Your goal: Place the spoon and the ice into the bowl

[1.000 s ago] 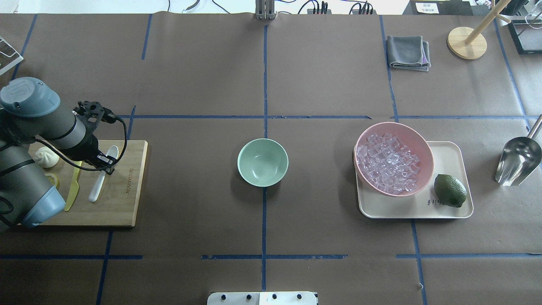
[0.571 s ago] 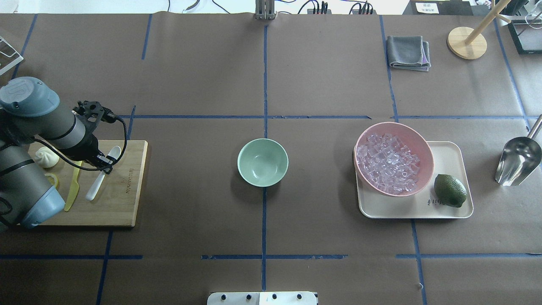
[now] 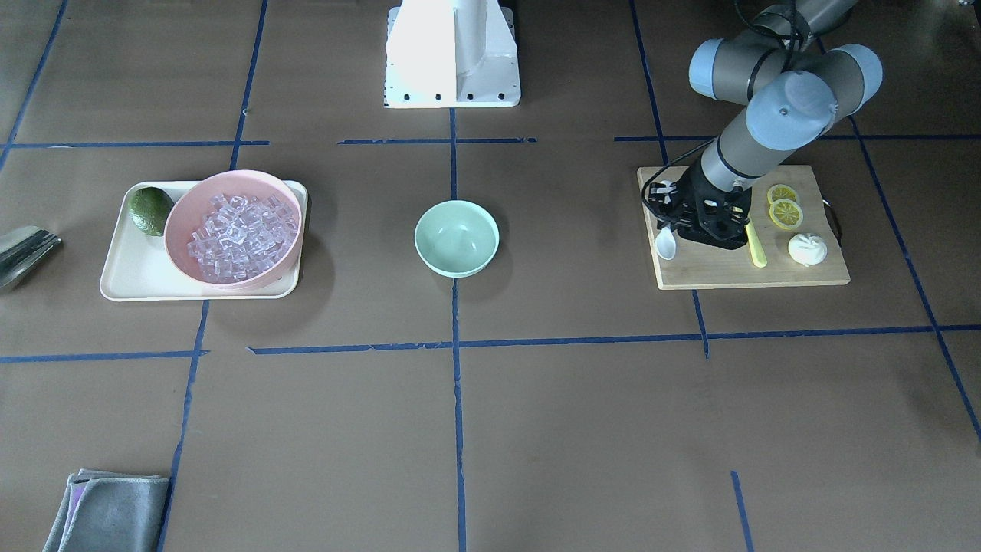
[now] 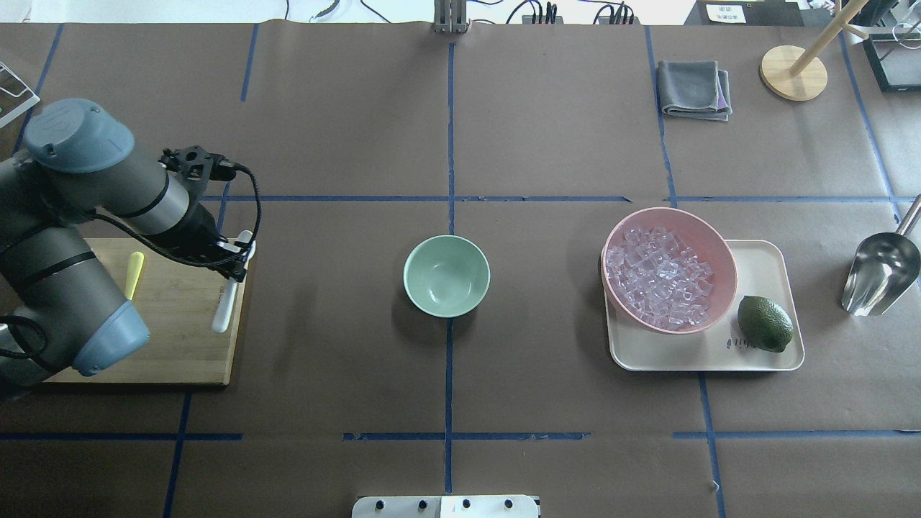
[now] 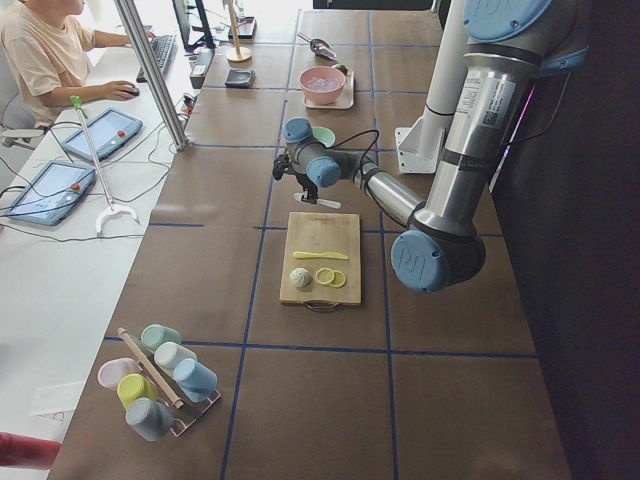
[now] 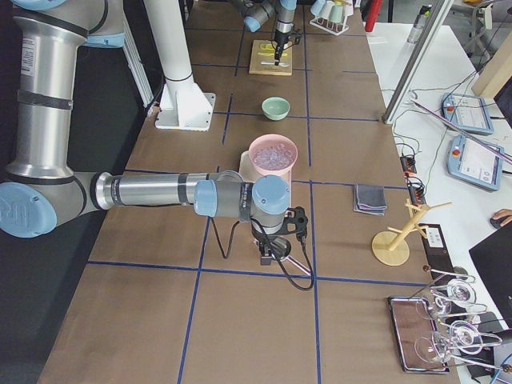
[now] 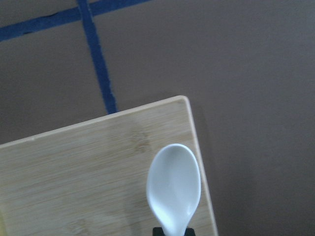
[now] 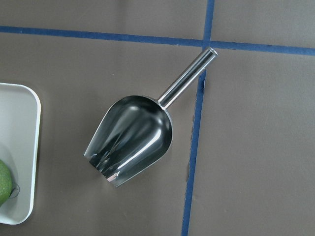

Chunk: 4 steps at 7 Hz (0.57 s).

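Well, from the left end of the surface, the first thing past the rack of cups is the wooden cutting board (image 4: pixel 180 345) with a yellow-green knife (image 4: pixel 134 273) lying on it. Just past that, the left claw (image 4: pixel 234 265) is clamped on the spoon (image 4: pixel 223 309), pinching the neck right behind the scoop. The long handle trails out over the board's edge, and the spoon seems to hang just above the wood.

It looks a light, stiff, smooth bit of plastic, so I'd guess it weighs nothing but could swivel in a narrow pinch. The neck seems a fair place to hold it.

Further on sits the green bowl (image 4: pixel 446 276), which looks empty. Beyond it the ice (image 4: pixel 662 277) is heaped in a pink bowl (image 4: pixel 725 252) on a tray (image 4: pixel 766 262). Those glassy cubes look small and slick, easier shovelled than pinched.

Farthest off, a metal scoop (image 8: pixel 130 140) lies below the right claw (image 6: pixel 268 254). I cannot tell whether that claw is apart or together. Of the left claw's fingers, its wrist camera shows only a dark sliver.
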{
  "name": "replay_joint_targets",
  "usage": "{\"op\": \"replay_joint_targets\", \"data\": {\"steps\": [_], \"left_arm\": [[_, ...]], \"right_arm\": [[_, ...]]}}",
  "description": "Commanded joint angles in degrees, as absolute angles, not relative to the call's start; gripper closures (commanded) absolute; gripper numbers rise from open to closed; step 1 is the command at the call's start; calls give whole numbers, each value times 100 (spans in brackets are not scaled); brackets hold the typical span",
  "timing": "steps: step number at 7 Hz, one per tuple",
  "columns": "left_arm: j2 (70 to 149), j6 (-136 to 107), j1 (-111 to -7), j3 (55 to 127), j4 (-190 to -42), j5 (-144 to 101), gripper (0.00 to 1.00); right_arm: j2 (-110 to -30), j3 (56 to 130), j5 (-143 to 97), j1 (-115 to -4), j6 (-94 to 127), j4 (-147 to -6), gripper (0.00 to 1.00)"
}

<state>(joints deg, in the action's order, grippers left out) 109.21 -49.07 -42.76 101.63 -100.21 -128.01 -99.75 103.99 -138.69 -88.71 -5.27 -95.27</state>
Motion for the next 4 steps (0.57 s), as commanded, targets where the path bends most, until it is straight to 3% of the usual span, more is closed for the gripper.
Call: {"op": "replay_joint_targets", "data": {"steps": [1, 4], "left_arm": [[12132, -6383, -3624, 9916, -9775, -12797, 100], [13356, -6908, -3358, 8978, -9782, -12779, 100]], "right_arm": [[-9976, 10398, -13869, -8877, -519, -9527, 1], [-9984, 10406, -13878, -8877, -519, -9527, 1]]}}
